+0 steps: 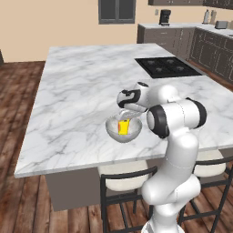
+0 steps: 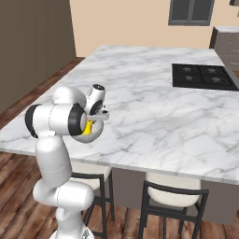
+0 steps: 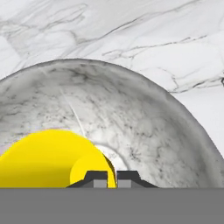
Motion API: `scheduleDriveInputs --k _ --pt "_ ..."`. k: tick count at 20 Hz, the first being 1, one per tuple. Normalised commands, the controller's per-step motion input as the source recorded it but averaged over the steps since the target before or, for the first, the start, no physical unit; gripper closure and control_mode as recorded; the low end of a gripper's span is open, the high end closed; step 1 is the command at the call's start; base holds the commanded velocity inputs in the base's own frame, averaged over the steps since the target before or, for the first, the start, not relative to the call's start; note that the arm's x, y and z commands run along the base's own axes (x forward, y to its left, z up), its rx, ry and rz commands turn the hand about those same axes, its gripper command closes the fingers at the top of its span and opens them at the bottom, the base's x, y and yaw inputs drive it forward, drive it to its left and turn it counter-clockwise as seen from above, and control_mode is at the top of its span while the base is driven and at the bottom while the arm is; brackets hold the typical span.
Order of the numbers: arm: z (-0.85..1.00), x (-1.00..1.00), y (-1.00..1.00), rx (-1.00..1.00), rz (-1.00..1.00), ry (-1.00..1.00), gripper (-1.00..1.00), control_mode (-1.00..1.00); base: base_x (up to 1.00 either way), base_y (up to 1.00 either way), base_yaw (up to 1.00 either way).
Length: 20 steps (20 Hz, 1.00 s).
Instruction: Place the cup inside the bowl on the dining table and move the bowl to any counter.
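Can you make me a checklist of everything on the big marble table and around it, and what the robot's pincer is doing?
Surface: dining table, white marble with grey veins, with a black cooktop set into its far side.
Job's things: bowl sits near the table's front edge; the yellow cup is already inside it.
Clutter: nothing seen on the table besides these.
Grippers: pincer is shut, its tips down inside the bowl at the cup; whether it grips the cup or the bowl's rim cannot be told.
Cables: nothing seen.
Surroundings: stools under the table's edge, wooden floor, dark cabinets with a counter behind.
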Motion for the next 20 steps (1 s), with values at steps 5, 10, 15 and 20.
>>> scheduleDriveInputs --k 5,10,15,20 --pt "-0.15 0.1 0.0 0.0 0.0 0.0 1.0 -1.0 0.0 0.0 0.0" --pt "-0.12 0.05 0.0 0.0 0.0 0.0 1.0 -1.0 0.0 0.0 0.0" --pt "-0.01 -0.04 0.0 0.0 0.0 0.0 1.0 -1.0 0.0 0.0 0.0" --pt "0.0 -0.04 0.03 0.0 0.0 0.0 -1.0 -1.0 0.0 0.0 0.0"
